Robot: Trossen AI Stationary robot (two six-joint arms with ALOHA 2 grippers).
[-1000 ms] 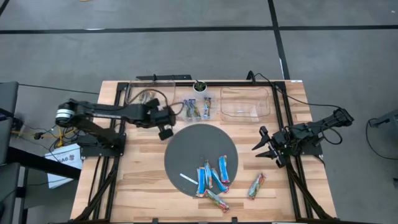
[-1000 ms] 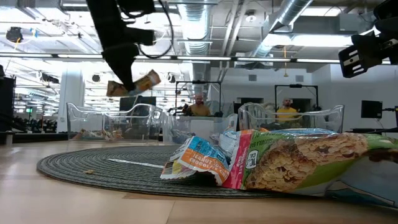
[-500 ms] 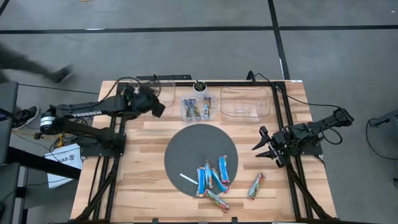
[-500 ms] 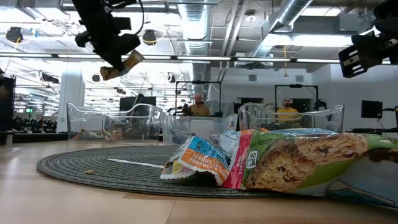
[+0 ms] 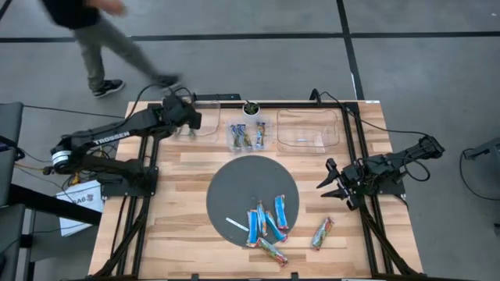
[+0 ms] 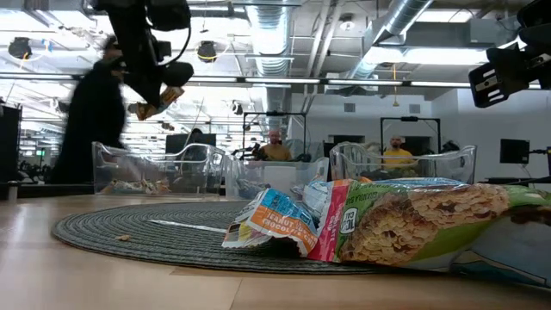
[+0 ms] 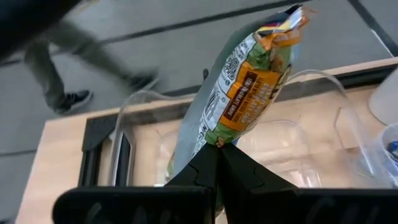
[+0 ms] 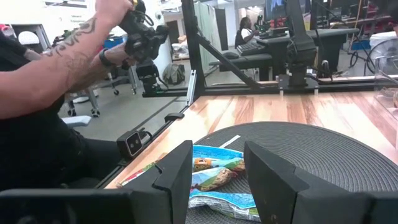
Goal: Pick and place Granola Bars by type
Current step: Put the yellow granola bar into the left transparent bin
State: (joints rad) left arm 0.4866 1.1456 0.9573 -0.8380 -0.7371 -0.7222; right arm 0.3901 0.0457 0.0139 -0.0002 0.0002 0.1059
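Carrying a green-and-orange granola bar [image 7: 249, 93] pinched in its closed jaws, the left gripper [image 5: 181, 115] hovers over the clear left bin [image 5: 205, 130] at the table's 11 o'clock, having risen and turned in the last second; a person [image 5: 94, 31] now walks past beyond. The likely next move is to lower and release. Remaining bars [image 5: 266, 225] lie at 6 o'clock, while the right gripper [image 5: 334, 186] waits at 3 o'clock, fingers part open
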